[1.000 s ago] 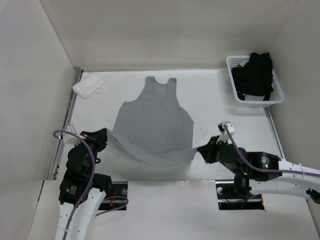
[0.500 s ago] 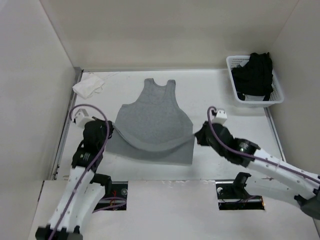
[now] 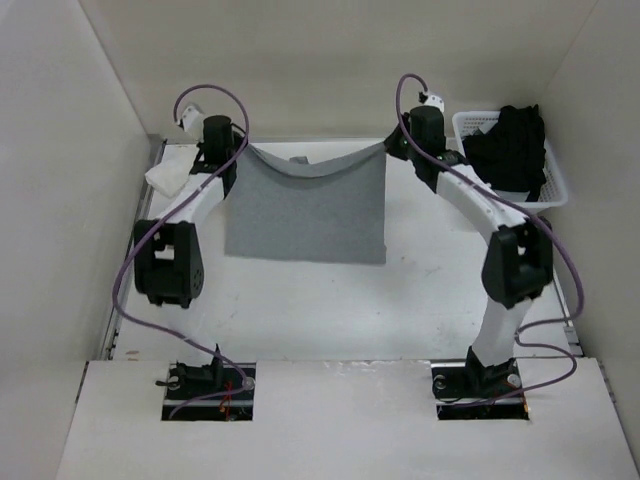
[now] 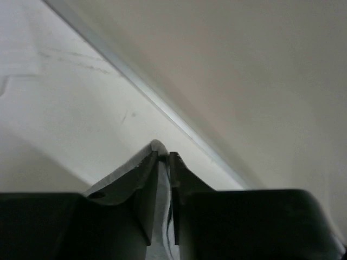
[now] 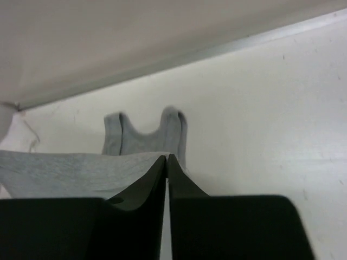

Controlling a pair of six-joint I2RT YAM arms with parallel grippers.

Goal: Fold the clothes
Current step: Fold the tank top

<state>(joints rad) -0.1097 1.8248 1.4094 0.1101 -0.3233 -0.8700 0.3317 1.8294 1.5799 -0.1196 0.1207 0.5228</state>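
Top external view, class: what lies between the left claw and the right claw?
The tank top, its hem sagging from left claw to right claw; clearest in the top external view.

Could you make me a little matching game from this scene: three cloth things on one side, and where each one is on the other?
Things:
1. grey tank top
2. black garment
3. white cloth

Places:
A. far left corner of the table
B. in the white basket
C. held at its far edge by the left gripper and the right gripper

Pairs: 1-C, 2-B, 3-A
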